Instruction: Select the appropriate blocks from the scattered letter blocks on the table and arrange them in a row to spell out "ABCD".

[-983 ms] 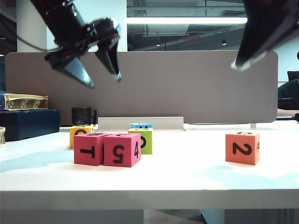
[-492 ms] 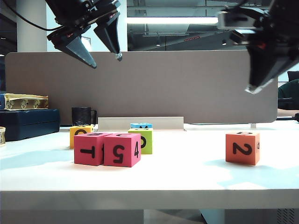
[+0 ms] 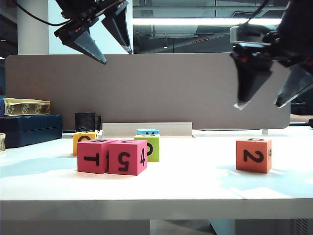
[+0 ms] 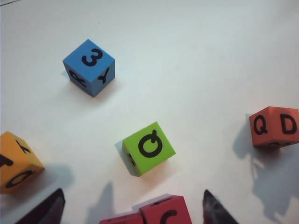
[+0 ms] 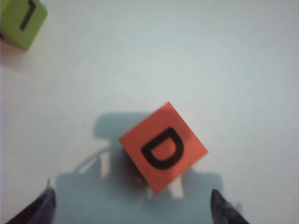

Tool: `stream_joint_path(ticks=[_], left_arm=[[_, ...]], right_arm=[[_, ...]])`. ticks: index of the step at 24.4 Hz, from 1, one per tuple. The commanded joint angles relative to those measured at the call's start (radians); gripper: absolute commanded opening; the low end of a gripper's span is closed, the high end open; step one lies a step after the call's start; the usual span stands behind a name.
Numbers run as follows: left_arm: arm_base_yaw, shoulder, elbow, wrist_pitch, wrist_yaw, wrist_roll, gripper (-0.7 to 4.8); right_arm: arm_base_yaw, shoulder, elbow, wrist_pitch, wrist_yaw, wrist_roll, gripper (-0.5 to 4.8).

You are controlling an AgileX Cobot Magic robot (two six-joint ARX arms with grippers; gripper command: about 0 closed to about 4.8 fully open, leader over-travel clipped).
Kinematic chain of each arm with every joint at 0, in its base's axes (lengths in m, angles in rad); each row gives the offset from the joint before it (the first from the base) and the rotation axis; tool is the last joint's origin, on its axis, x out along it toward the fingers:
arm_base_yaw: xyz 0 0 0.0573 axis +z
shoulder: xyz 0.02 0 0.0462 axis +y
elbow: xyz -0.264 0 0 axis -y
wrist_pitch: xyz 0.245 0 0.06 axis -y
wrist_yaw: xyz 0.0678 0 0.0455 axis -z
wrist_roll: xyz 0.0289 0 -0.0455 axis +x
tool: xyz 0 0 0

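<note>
A grey-brown partition screen (image 3: 161, 88) stands along the far edge of the white table (image 3: 156, 193). A low white tray (image 3: 146, 129) lies at its foot, a dark mug (image 3: 86, 121) beside it. Dark blue cases (image 3: 29, 128) are stacked at the far left. A ceiling strip light (image 3: 195, 21) glows above, amid exposed ducts.

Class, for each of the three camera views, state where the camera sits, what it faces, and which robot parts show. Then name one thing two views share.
Exterior: low at the table's front edge, facing the blocks side-on; left gripper and right gripper raised, open.
Left wrist: looks down on green cube; fingertips show.
Right wrist: looks down on orange D cube; fingertips show.
Shared: the orange D cube appears in all three views.
</note>
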Motion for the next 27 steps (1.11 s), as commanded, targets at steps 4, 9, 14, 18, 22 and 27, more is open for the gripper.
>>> stream_joint_path(ticks=[4,9,14,18,22,27], left_arm=[[-0.002,-0.005,0.009,-0.001,0.008,0.005,3.73],[-0.002,-0.005,0.009,-0.001,0.008,0.005,3.73],[-0.002,-0.005,0.009,0.0,0.008,0.005,3.73],[-0.002,-0.005,0.009,0.0,0.008,0.005,3.73],[-0.002,-0.005,0.009,-0.001,0.008,0.005,3.73],[-0.002,-0.013,0.01,-0.005,0.018,0.017,3.72]], right_arm=[[0.001,0.087,0.005,0.002,-0.035,0.097,4.14],[0.001,0.114,0.005,-0.012,-0.035,0.123,4.14],[0.001,0.119,0.005,-0.012,-0.035,0.181,4.45],[0.001,0.145,0.005,0.009,-0.035,0.228,4.46],[0.0,0.184,0.005,0.093,-0.035,0.364,4.46],[0.0,0.222,0.005,0.12,-0.027,0.4,4.46]])
